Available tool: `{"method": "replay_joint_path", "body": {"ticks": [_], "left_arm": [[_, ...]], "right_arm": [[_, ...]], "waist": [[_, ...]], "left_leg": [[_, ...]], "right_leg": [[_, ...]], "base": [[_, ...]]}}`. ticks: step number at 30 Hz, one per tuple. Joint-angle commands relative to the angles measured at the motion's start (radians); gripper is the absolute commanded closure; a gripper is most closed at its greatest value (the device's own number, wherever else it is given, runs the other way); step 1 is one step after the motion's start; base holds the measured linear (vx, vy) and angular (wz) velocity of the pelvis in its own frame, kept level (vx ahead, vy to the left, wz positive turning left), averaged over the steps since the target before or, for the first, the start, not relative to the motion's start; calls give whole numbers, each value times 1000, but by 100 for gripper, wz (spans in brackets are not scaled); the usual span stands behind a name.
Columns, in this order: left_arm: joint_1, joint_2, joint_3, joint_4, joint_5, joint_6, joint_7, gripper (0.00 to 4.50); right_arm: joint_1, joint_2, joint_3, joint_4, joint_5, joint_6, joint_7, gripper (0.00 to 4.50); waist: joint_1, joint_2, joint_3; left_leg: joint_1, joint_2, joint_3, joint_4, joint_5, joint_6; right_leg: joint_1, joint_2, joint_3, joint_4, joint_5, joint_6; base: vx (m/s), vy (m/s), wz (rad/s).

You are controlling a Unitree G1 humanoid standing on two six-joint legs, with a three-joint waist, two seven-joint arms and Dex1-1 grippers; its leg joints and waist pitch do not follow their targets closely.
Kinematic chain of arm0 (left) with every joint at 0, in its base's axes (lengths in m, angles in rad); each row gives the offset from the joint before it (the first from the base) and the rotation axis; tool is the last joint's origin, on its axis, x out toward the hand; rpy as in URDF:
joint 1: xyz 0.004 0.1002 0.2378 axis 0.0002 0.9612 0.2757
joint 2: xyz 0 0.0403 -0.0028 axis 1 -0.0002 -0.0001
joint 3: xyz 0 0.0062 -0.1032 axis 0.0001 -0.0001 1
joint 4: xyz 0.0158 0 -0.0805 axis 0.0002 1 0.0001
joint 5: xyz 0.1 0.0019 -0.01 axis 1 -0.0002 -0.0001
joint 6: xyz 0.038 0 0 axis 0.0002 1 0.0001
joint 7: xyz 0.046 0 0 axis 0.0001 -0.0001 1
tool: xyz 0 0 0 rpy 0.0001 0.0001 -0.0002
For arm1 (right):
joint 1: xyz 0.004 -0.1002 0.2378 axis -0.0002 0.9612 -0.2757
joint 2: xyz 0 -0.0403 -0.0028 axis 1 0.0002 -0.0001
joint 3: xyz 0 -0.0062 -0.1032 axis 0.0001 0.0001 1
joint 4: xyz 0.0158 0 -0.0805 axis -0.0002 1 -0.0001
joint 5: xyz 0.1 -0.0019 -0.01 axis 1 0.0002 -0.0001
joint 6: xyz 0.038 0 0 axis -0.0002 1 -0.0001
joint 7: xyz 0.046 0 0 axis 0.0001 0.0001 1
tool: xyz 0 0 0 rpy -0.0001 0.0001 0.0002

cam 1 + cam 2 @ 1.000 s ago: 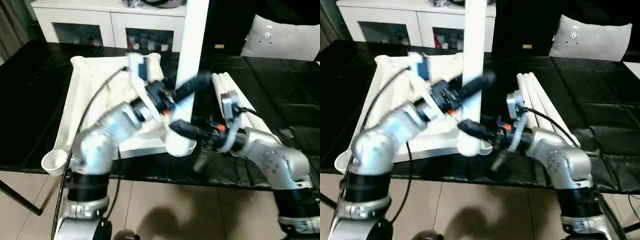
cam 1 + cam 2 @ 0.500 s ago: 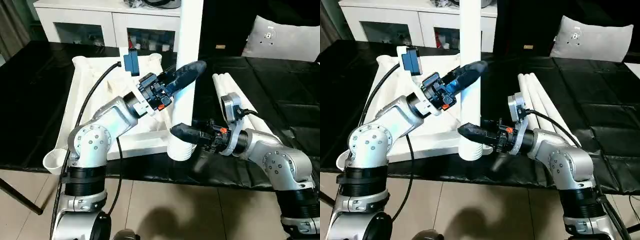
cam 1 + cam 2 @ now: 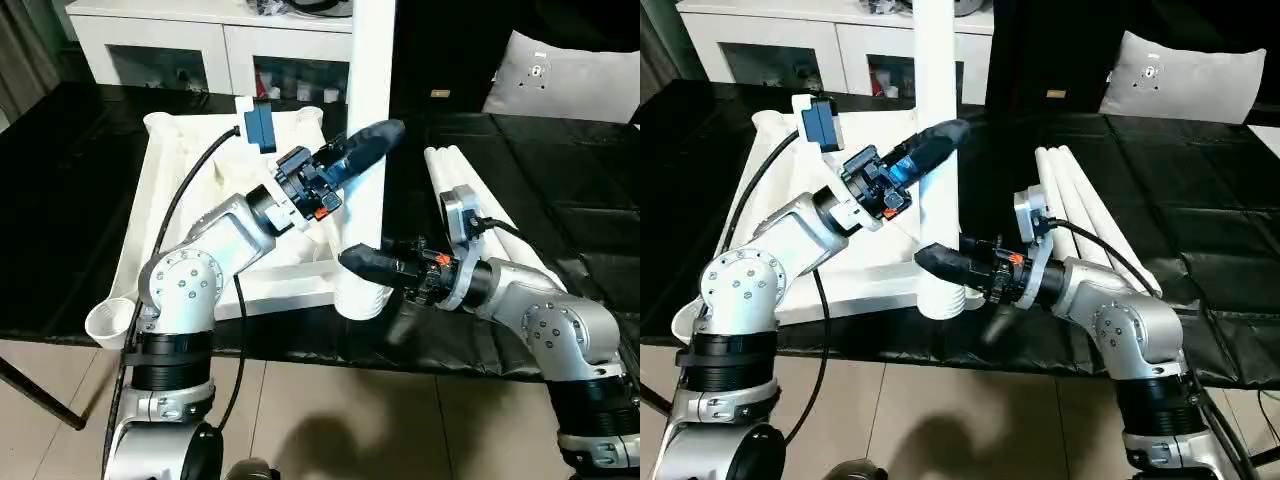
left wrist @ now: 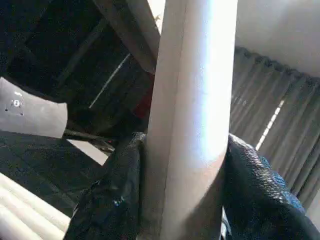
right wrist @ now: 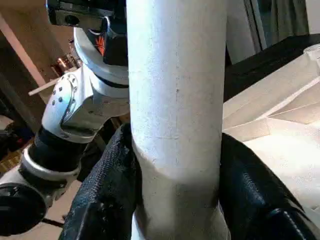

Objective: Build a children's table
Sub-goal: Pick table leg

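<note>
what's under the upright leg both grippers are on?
The upright leg is held in the air, not in the near corner socket of the tabletop, right gripper low, left gripper higher. Its foot is visible outside the socket.

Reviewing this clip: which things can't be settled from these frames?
- Top of the upright leg: cut off by the head views' upper edge.
- Cabinet contents: too small.

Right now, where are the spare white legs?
In the left eye view, the three loose white tube legs lie side by side on the black table, behind the right arm.
</note>
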Motion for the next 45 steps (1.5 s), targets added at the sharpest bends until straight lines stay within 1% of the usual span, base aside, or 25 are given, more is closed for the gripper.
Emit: {"method": "replay_joint_path", "body": {"ticks": [1,4,5,7,9,10,11,12,13,14,16,18,20,21,24,25,26,27,28,29,30,31,36,42,45], "left_arm": [[12,-4,6,14,9,5,34,260],[2,-14,24,35,23,-10,84,261],[-5,-18,32,45,42,-24,119,266],[-15,-24,43,60,59,-39,158,267],[-25,-28,54,80,82,-53,204,268],[-29,-29,58,88,91,-57,221,268],[-31,-29,60,93,97,-59,233,268],[-34,-29,63,101,103,-62,246,268],[-34,-30,63,102,104,-63,249,268],[-36,-25,62,113,125,-67,277,268],[-36,-23,60,118,138,-67,293,268],[-36,-17,50,119,158,-71,303,268],[-34,-15,34,110,173,-79,298,268],[-34,-15,33,109,173,-79,297,268],[-27,-2,-6,82,198,-93,267,268],[-22,8,-30,66,212,-104,243,268],[-15,20,-60,43,224,-114,203,268],[-14,23,-66,38,225,-116,193,268],[-13,24,-69,35,225,-116,188,268],[-3,36,-98,5,225,-124,131,269],[3,44,-117,-15,224,-130,94,269],[7,49,-129,-28,225,-134,73,269],[11,49,-165,-72,206,-144,14,270],[15,47,-189,-81,219,-159,-14,270],[15,45,-205,-77,234,-167,-26,270]], "right_arm": [[-19,-1,-22,3,-21,-40,-39,206],[-37,12,-45,30,-19,-41,-72,182],[-44,18,-56,46,-26,-53,-90,158],[-49,22,-66,55,-23,-57,-100,150],[-52,25,-75,60,-23,-61,-109,127],[-53,25,-78,63,-25,-64,-113,127],[-54,26,-79,64,-27,-66,-115,106],[-55,30,-85,69,-30,-72,-129,106],[-55,31,-86,70,-31,-73,-131,100],[-69,44,-110,97,-40,-81,-192,95],[-79,50,-123,114,-47,-82,-233,70],[-86,46,-124,124,-55,-73,-248,57],[-90,27,-107,140,-71,-82,-219,34],[-90,27,-107,140,-71,-81,-219,21],[-85,11,-92,132,-65,-65,-184,6],[-83,2,-79,125,-63,-60,-160,6],[-79,-14,-57,115,-61,-57,-118,3],[-78,-18,-51,112,-60,-57,-107,0],[-78,-20,-49,111,-61,-57,-102,0],[-74,-38,-26,98,-51,-49,-45,0],[-73,-48,-17,91,-42,-41,-9,0],[-75,-54,-10,90,-37,-36,13,0],[-82,-84,34,101,-51,-46,100,0],[-96,-78,52,109,-50,-49,138,0],[-98,-66,55,117,-53,-53,148,37]], "waist": [[1,-4,-71],[-1,-3,-70],[0,-2,-71],[0,-1,-71],[-1,-2,-73],[-1,-2,-73],[-1,-2,-73],[-1,-3,-73],[0,-3,-72],[-1,-3,-72],[-3,-4,-72],[-3,-4,-72],[-2,-12,-71],[0,-10,-71],[1,-13,-72],[1,-14,-72],[2,-12,-72],[2,-15,-71],[2,-13,-70],[2,-18,-69],[3,-19,-69],[3,-16,-68],[3,-18,-67],[2,-18,-68],[0,-18,-69]], "left_leg": [[15,61,-16,-57,-63,22],[14,60,-16,-58,-69,15],[15,60,-17,-58,-69,10],[14,61,-17,-58,-68,8],[14,61,-18,-58,-57,12],[14,61,-18,-58,-57,12],[14,60,-18,-57,-53,17],[13,59,-17,-56,-53,17],[13,60,-17,-57,-54,17],[15,61,-17,-58,-56,16],[16,60,-16,-59,-55,10],[16,60,-16,-59,-57,4],[15,60,-15,-59,-56,9],[15,60,-16,-59,-54,11],[14,61,-15,-58,-41,22],[14,61,-15,-58,-39,28],[14,63,-16,-58,-40,31],[13,64,-16,-58,-42,34],[14,64,-14,-58,-46,33],[13,63,-13,-58,-50,35],[13,63,-14,-58,-51,38],[12,65,-14,-58,-51,41],[13,63,-12,-57,-58,40],[12,63,-13,-57,-52,45],[13,63,-13,-56,-44,49]], "right_leg": [[48,-107,43,-75,-16,-186],[49,-107,42,-75,-20,-182],[50,-106,42,-75,-24,-176],[50,-107,42,-75,-13,-179],[52,-106,42,-71,17,-176],[52,-106,42,-71,17,-176],[51,-106,41,-72,31,-174],[53,-107,42,-71,32,-175],[52,-108,42,-72,25,-175],[50,-108,42,-73,15,-175],[48,-107,42,-74,3,-176],[50,-106,41,-74,-8,-176],[51,-107,42,-74,-3,-170],[52,-108,42,-74,-2,-170],[51,-109,42,-71,15,-166],[51,-109,41,-71,13,-167],[51,-110,42,-71,11,-168],[50,-110,42,-72,7,-167],[49,-111,43,-72,-2,-170],[50,-112,42,-74,-12,-173],[51,-112,42,-74,-20,-173],[50,-112,43,-73,-27,-171],[48,-111,42,-76,-58,-178],[47,-110,42,-76,-51,-179],[47,-109,41,-74,-33,-182]], "base": [[0,0,0],[0,0,0],[0,0,0],[0,0,0],[0,0,0],[0,0,0],[0,0,0],[0,0,0],[0,0,0],[0,0,0],[0,0,0],[0,0,0],[0,0,0],[0,0,0],[0,0,0],[0,0,0],[0,0,0],[0,0,0],[0,0,0],[0,0,0],[0,0,0],[0,0,0],[0,0,0],[0,0,0],[0,0,0]]}}
